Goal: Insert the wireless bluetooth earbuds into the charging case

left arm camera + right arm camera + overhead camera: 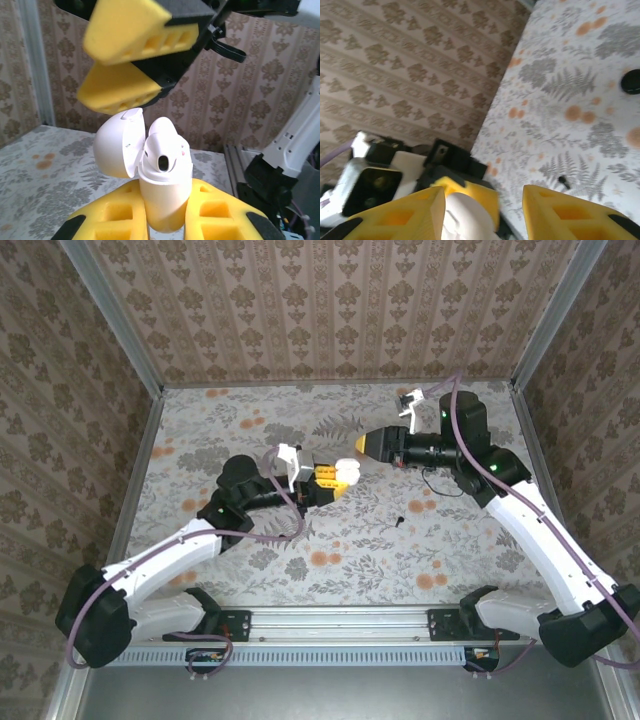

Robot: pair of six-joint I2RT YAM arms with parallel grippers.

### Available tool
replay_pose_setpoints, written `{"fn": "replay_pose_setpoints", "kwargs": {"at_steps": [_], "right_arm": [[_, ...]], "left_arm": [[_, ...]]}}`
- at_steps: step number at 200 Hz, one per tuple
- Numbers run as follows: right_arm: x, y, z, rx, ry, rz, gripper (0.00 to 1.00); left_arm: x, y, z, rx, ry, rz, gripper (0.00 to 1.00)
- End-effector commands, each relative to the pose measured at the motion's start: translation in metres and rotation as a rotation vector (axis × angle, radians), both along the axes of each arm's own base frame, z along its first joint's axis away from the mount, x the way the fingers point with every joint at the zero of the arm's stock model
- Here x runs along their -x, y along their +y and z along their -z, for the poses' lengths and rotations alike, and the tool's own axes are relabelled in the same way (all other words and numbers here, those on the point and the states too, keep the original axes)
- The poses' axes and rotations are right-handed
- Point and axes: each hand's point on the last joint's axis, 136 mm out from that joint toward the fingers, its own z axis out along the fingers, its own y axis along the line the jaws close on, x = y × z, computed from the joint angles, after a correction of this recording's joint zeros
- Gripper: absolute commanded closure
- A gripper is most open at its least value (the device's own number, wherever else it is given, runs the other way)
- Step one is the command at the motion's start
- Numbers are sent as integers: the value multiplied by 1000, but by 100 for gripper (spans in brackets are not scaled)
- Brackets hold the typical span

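Observation:
My left gripper is shut on the white charging case, gripping its lower body and holding it upright above the table. The lid hangs open to the left. A white earbud with a dark oval spot shows in the case's top. Just above the case hovers my right gripper, its yellow fingers apart and nothing between them. One tiny black earbud lies on the floral table right of the case. I can tell that an earbud sits inside the case.
A flat round black disc rests on the table beyond the loose earbud. Patterned walls enclose the table on three sides. The metal rail with both arm bases runs along the near edge.

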Motion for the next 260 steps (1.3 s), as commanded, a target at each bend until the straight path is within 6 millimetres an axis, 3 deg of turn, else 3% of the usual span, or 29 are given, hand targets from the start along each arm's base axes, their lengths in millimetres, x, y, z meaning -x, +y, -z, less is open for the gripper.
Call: {"fn": "replay_pose_setpoints", "kwargs": {"at_steps": [1, 167, 260], "right_arm": [[11, 12, -3, -71, 39, -103, 54], [39, 23, -3, -74, 54, -227, 65], [43, 21, 34, 17, 111, -199, 68]], "left_arm": [[8, -3, -22, 42, -22, 83, 100], [-14, -3, -14, 19, 14, -41, 100], [-20, 0, -21, 44, 64, -83, 100]]}}
